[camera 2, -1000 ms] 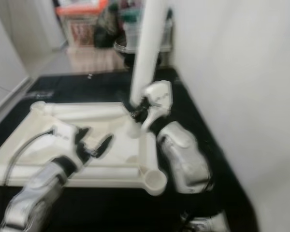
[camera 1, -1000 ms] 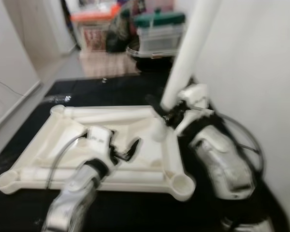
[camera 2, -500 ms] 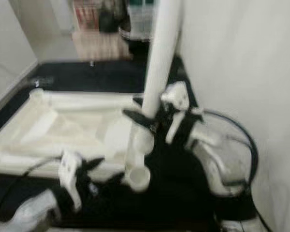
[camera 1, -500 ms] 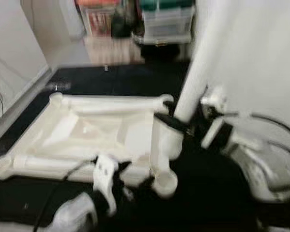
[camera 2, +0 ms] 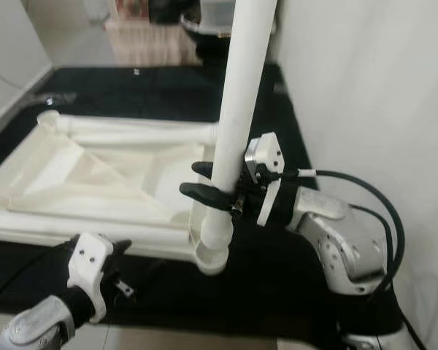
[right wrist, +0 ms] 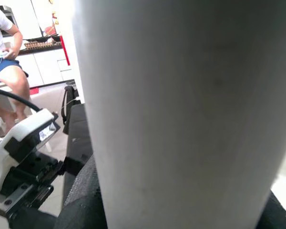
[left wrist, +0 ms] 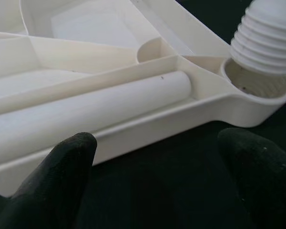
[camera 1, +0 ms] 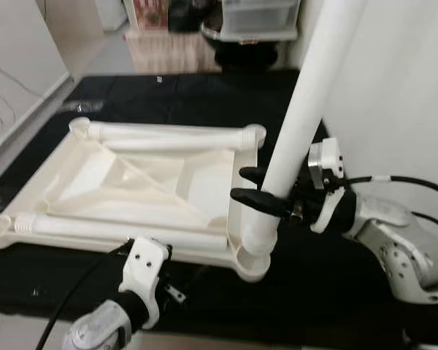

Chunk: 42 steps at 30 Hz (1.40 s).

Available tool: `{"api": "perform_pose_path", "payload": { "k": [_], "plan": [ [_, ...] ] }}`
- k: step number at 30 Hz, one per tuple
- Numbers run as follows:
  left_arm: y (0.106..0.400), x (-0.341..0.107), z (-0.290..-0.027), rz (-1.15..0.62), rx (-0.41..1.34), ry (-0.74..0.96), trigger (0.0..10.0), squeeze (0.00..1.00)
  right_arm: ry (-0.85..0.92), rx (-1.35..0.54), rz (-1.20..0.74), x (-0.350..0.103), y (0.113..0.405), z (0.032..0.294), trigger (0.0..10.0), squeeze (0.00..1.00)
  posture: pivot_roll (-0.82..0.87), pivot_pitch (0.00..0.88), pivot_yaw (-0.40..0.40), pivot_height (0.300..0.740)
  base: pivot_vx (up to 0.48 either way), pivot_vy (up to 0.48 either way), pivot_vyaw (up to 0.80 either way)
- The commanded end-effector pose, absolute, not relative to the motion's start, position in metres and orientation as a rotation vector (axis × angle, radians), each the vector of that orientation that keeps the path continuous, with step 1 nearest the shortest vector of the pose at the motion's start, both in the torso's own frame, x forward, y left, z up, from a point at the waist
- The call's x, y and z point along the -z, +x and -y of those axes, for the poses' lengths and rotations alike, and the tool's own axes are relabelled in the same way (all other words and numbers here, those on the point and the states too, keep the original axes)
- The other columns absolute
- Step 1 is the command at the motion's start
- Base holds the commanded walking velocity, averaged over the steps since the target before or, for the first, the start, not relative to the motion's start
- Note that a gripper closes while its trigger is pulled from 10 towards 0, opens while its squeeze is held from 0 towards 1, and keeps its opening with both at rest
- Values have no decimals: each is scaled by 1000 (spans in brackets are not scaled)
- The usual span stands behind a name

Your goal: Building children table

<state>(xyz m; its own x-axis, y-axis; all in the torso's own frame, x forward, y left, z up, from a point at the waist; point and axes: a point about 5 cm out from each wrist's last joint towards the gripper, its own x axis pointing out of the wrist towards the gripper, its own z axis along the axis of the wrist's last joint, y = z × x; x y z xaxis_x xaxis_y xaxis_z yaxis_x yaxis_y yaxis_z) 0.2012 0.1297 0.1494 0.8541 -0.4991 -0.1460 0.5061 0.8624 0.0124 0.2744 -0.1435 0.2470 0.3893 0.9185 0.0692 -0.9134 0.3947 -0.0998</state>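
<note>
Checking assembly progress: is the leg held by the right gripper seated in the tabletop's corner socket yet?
Not seated. The leg's ribbed end hovers over the corner socket, rim exposed; the right gripper holds it tilted.

Left tool withdrawn off tabletop; leg lowered toward corner socket.

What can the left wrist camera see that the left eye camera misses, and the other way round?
Left wrist view alone: the ribbed end of the leg close up, hovering over the grooved corner socket, and a spare leg lying in its channel seen from close by.

Left eye view alone: the whole upturned tabletop, the right pincer shut around the upright leg, the black mat, and storage boxes at the far end.

Both: the white tabletop, the upright leg at its near corner, and the open left pincer hovering beside it.
</note>
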Motion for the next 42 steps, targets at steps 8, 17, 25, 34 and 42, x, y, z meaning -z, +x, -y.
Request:
{"api": "perform_pose_path", "payload": {
  "k": [8,17,25,34,42],
  "plan": [
    [210,-152,-142,-133,434,30,10000,0,-19,-1114,148,-247,275,140,10000,0,-59,187,11,740,0,0,0],
    [212,-151,-141,-112,431,52,10000,0,-14,-1087,152,-246,275,136,10000,0,-70,180,11,740,0,338,0],
    [217,-149,-143,-114,412,63,10000,0,-1,-981,185,-247,282,130,10000,0,-71,168,11,740,0,0,0],
    [223,-149,-143,-94,397,80,10000,0,44,-665,235,-253,309,137,10000,0,-71,167,14,740,0,193,0],
    [223,-148,-140,-93,418,83,10000,0,66,-593,242,-254,314,139,10000,0,-69,175,14,740,0,0,-600]
  ]
}}
